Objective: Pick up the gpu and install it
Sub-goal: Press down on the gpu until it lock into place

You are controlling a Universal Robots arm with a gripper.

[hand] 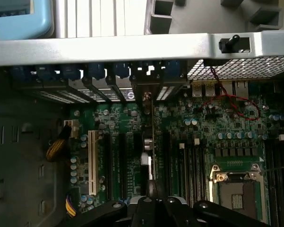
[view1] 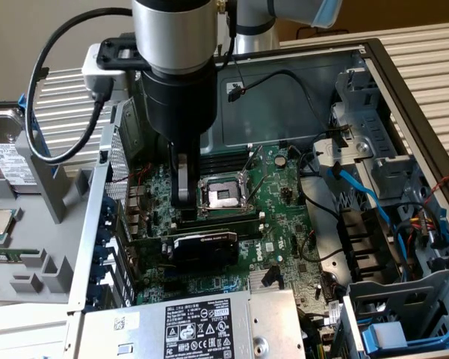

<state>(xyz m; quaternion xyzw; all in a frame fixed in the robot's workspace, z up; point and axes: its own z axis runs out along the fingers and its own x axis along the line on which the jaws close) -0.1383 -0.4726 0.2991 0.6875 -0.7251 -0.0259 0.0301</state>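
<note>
GPU (view1: 203,245): small rectangular expansion card, black cooler shroud facing out, standing on edge in a slot of the large green motherboard (view1: 284,217), just below the silver CPU socket (view1: 219,196); edge-on in the wrist view (hand: 149,142). Judged light, stiff, fragile at connector edge and fan; best held by the bare top edge, pressed straight down. Gripper (view1: 182,202): dark fingers hanging directly above the card; clenched or released cannot be told. Surroundings: open grey metal computer case (view1: 403,82), cramped, blue cables (view1: 358,191) beyond the socket.
</note>
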